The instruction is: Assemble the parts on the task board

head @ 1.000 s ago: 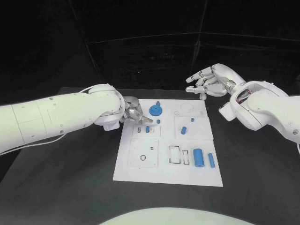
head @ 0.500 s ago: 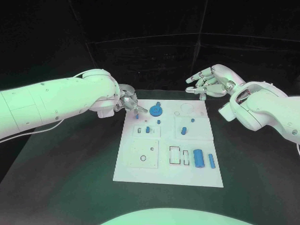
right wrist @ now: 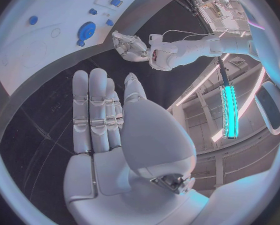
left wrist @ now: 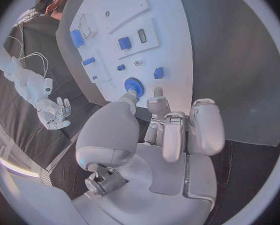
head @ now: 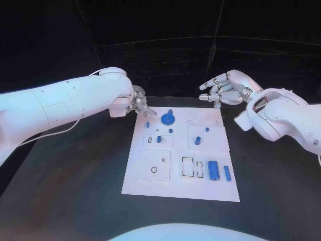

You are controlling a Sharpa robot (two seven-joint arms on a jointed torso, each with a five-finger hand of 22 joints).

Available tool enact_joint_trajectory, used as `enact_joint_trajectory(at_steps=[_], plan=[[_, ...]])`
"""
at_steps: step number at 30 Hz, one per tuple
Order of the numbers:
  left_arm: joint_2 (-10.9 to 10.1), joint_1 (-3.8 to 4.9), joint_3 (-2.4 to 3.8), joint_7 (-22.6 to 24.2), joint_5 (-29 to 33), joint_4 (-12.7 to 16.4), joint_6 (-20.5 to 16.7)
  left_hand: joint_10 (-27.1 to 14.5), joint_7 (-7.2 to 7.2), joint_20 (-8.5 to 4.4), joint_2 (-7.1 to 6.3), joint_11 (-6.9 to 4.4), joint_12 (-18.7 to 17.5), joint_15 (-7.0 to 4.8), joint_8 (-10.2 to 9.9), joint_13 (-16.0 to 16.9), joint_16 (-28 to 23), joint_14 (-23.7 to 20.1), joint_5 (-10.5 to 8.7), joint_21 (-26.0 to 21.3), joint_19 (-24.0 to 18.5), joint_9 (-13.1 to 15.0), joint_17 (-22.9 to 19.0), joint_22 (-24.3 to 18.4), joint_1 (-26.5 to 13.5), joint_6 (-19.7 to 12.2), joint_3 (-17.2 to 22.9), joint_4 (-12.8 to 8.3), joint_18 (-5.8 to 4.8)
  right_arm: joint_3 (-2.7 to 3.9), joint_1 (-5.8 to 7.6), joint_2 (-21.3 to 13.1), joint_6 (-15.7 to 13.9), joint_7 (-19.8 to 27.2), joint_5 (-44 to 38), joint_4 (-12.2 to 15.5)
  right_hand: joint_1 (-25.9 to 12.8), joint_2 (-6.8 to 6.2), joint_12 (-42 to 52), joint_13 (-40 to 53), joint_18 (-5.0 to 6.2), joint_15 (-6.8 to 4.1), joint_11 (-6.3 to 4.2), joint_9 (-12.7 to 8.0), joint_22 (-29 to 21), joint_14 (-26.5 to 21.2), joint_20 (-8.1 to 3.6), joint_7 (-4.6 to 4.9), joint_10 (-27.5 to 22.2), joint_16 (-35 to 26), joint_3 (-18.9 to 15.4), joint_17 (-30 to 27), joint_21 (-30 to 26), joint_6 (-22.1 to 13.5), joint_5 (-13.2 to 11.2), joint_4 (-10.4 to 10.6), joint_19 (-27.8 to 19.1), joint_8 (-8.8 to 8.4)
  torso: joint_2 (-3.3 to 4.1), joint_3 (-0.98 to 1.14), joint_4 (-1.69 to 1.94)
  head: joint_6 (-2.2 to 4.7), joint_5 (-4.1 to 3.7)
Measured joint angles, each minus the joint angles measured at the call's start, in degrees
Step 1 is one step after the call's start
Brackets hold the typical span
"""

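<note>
While several blue parts already sit in the task board at mid-bench, its outlined slots look unfilled, so much seems left; the left hand hovers empty, fingers curled, at the board's far left corner, and the right hand hangs open beyond its far right corner.

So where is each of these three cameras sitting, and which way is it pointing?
Head view: on the robot's head, looking down at the task board; both white arms show, with the left hand and right hand.
Left wrist view: behind the left hand, facing over its fingers toward the board.
Right wrist view: behind the right hand, facing the board's far end and the left hand opposite.
Shared: all three show the blue gear.
</note>
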Motion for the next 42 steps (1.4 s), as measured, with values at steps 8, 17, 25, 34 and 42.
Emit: enact_joint_trajectory(at_steps=[8,17,25,34,42], plan=[[2.35,-0.98,-0.05,-0.02,-0.10,-3.92,2.06,0.00,-0.21,0.00,-0.01,0.00,0.00,0.00,0.01,0.00,0.00,0.00,0.00,0.00,0.00,-0.60,0.00,0.30,-0.01,1.06,-1.08,0.13,0.00,0.00,0.00,0.19,0.08,-0.02,0.01,-0.04,0.00,0.00,0.00,0.00,0.00,0.00,0.00,0.00,0.00,0.00,0.00,0.00,0.00,0.00,0.00,0.00,0.00,0.00,0.00,0.00,0.00,0.00,-0.01,0.02,0.01,-0.27,-0.13],[3.54,-2.00,-0.08,-0.04,-0.15,-6.02,4.03,0.00,-0.21,0.00,0.23,0.00,0.31,0.00,0.01,0.10,0.00,0.00,0.00,0.00,0.00,-0.89,0.00,0.55,0.23,1.47,-1.55,0.13,0.00,0.00,0.00,0.36,0.20,-0.04,0.03,-0.11,0.00,0.00,0.00,0.00,0.01,0.00,0.00,0.00,0.01,0.00,0.00,0.00,0.00,0.00,0.00,0.05,0.00,0.00,0.27,0.00,0.00,0.00,-0.08,0.04,0.12,-0.45,-0.14],[3.81,-2.19,-0.08,-0.10,-0.19,-6.59,5.41,0.00,-0.55,0.00,0.67,0.00,0.31,-0.01,0.01,0.09,0.00,-0.01,0.00,0.01,0.00,-1.36,0.00,0.58,1.38,1.92,-2.22,-0.24,0.00,0.00,0.00,0.41,0.28,-0.04,0.03,-0.18,0.00,0.00,0.00,0.01,0.01,0.00,0.00,0.00,-0.01,0.00,0.00,0.00,0.00,0.00,0.00,0.05,-0.21,0.00,0.27,0.00,0.00,0.00,-0.13,0.05,0.14,-0.55,-0.08],[4.27,-2.39,-0.07,-0.16,-0.21,-6.97,6.23,0.00,-0.40,-0.01,2.07,0.00,0.31,-0.01,0.01,-0.18,0.00,-0.01,0.00,0.01,0.00,-2.29,0.00,0.63,3.84,2.09,-2.82,-1.13,0.00,0.00,0.00,0.47,0.32,-0.05,0.04,-0.19,0.00,0.00,0.00,0.01,0.00,0.00,0.00,0.00,-0.04,0.00,0.00,0.00,0.00,0.00,0.00,0.10,-0.21,0.00,0.27,0.00,0.00,0.00,-0.13,0.07,0.18,-0.60,-0.06],[4.64,-2.54,-0.07,-0.17,-0.22,-7.51,6.46,0.00,-0.41,-0.01,3.99,0.00,0.31,-0.01,0.01,-0.41,0.00,-0.01,0.01,0.01,0.00,-3.26,0.00,0.77,7.13,2.49,-1.85,-3.36,0.00,0.00,0.00,0.51,0.37,-0.05,0.04,-0.21,0.01,0.00,0.00,0.01,0.00,0.00,0.00,0.00,-0.03,0.00,0.00,0.00,0.00,0.00,0.00,0.09,-0.21,0.00,0.27,0.00,0.00,0.00,-0.13,0.06,0.17,-0.74,-0.02]])
